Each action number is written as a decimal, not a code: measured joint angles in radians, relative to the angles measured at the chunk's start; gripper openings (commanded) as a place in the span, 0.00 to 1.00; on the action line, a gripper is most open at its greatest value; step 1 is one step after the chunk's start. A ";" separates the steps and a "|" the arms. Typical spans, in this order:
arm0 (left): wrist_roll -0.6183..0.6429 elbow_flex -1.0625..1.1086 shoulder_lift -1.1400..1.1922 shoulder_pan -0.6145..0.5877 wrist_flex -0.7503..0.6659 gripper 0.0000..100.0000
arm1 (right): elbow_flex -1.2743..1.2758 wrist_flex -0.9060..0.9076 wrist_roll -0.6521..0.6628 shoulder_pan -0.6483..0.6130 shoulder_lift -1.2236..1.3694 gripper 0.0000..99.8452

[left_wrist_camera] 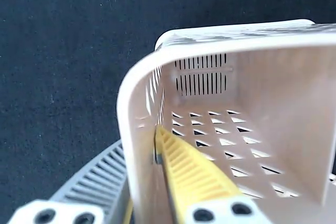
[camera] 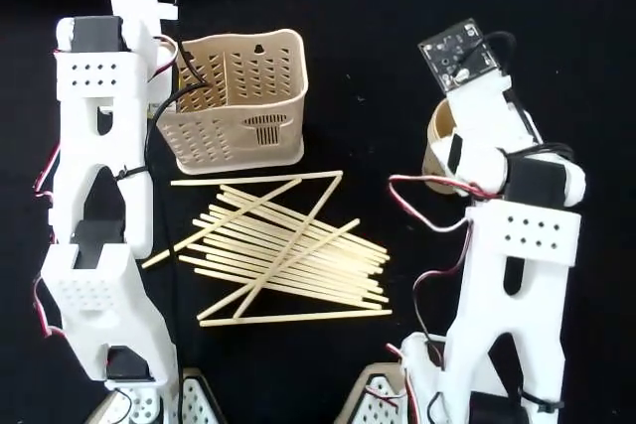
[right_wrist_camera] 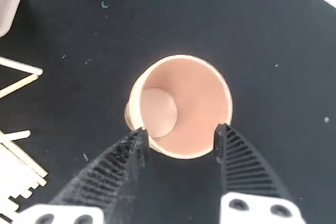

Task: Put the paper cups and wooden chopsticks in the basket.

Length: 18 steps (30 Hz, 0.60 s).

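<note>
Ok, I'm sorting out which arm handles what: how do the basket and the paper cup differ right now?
The basket is boxy with slotted walls; the paper cup is round and smooth. The basket is clearly larger than the cup. The left hand pinches the basket's wall, while the right hand stands open astride the cup. Both stand upright and look empty.

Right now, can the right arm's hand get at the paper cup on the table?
Probably yes. The right hand is open, its fingers on either side of the paper cup, with nothing between them. The left hand is away from it, clamped on the basket wall.
</note>
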 measured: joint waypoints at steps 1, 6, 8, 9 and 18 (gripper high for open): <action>0.000 0.000 0.000 0.000 0.000 0.03 | 0.008 0.000 0.000 -0.006 0.000 0.22; 0.000 0.000 0.000 0.000 0.000 0.03 | 0.038 0.000 0.000 -0.071 0.029 0.22; 0.000 0.012 -0.003 0.000 0.000 0.03 | 0.038 0.000 0.000 -0.077 0.064 0.22; 0.000 0.020 -0.008 0.000 0.000 0.03 | 0.034 -0.002 0.003 -0.074 0.086 0.22; 0.000 0.041 -0.009 0.000 -0.005 0.03 | -0.041 -0.003 0.061 -0.072 0.285 0.22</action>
